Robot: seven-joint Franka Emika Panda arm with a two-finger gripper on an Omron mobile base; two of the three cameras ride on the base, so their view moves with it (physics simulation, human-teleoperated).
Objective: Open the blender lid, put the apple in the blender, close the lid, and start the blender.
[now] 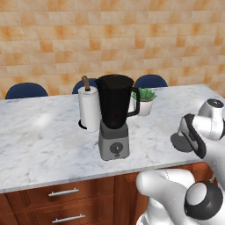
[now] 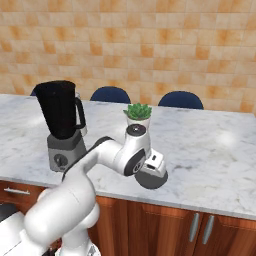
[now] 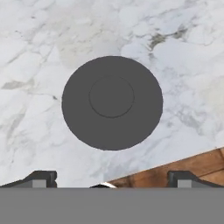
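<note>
Hovering wide open and empty, the gripper (image 3: 111, 178) looks down on the blender lid (image 3: 112, 103) lying flat on the marble counter (image 3: 35, 65), near its edge

Blender lid (image 3: 112, 103) flat on counter (image 1: 39, 132), right of blender (image 1: 114, 116).

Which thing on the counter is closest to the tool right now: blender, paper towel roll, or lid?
The blender lid, the flat dark grey disc lying on the marble near the counter edge, just ahead of the open tool. The blender and paper towel roll stand well off to the side.
</note>
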